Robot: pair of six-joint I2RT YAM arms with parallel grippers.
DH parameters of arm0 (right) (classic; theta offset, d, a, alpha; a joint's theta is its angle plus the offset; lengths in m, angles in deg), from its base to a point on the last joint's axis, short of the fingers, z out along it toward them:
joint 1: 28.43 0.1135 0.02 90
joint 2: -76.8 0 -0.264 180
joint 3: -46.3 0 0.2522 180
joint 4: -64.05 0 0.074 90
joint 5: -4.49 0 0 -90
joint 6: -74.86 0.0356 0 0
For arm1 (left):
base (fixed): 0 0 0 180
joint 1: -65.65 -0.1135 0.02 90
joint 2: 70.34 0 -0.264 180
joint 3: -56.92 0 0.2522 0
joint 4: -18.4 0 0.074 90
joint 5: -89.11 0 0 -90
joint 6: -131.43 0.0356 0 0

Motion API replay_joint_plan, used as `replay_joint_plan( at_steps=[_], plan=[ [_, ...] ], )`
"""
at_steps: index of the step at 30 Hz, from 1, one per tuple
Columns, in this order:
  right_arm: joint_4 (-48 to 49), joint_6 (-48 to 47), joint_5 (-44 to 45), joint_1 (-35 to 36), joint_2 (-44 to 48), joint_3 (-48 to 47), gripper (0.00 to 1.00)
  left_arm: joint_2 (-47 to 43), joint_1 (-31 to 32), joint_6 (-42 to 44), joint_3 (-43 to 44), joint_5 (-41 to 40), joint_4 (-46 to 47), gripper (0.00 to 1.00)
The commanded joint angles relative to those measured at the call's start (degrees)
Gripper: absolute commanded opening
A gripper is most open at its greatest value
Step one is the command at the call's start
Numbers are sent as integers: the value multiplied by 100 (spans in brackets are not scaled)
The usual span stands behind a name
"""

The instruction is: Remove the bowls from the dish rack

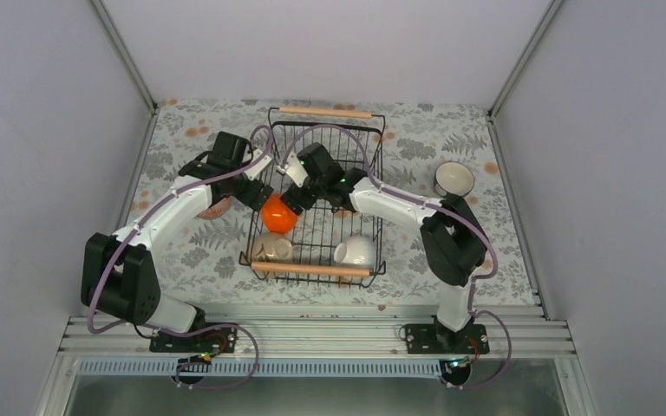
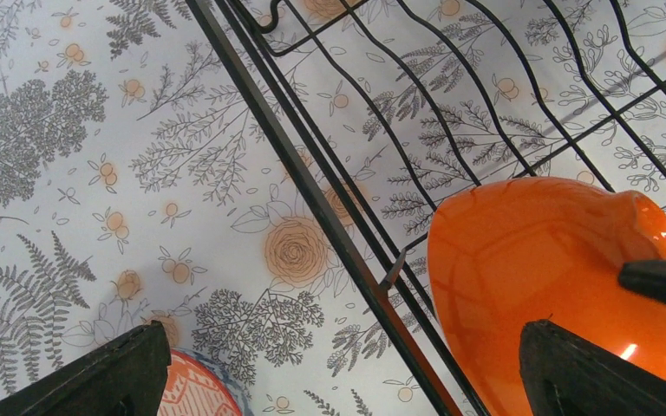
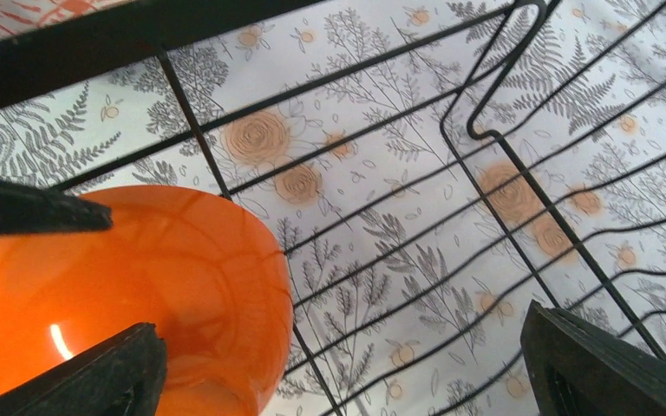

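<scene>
The black wire dish rack (image 1: 360, 195) with wooden handles sits mid-table. Inside it are an orange bowl (image 1: 277, 215), a beige bowl (image 1: 270, 249) and a white bowl (image 1: 356, 252). A teal bowl with a white inside (image 1: 453, 178) stands on the table to the right. A patterned bowl (image 2: 192, 392) lies outside the rack's left side, under my left arm. My left gripper (image 1: 258, 198) is open over the rack's left rim (image 2: 312, 191), the orange bowl (image 2: 538, 277) by its right finger. My right gripper (image 1: 297, 202) is open over the rack floor, the orange bowl (image 3: 139, 286) by its left finger.
The floral tablecloth (image 1: 182, 251) covers the table. Grey walls with metal posts close in the left, right and back. The rack's wire grid (image 3: 451, 165) lies under my right gripper. Both arms meet over the rack's left half.
</scene>
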Motion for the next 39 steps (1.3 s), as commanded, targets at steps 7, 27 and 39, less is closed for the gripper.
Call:
replay_joint_plan(
  at_steps=[7,27,39],
  plan=[
    [-311,-165,119,-17,232,753,100,-42,0,107,-57,4,-208,100],
    [-469,-162,-60,-6,284,1100,100,-478,-57,99,-14,290,-158,100],
    [-529,-32,85,-7,680,923,100,-537,-119,63,59,98,-31,100]
  ],
)
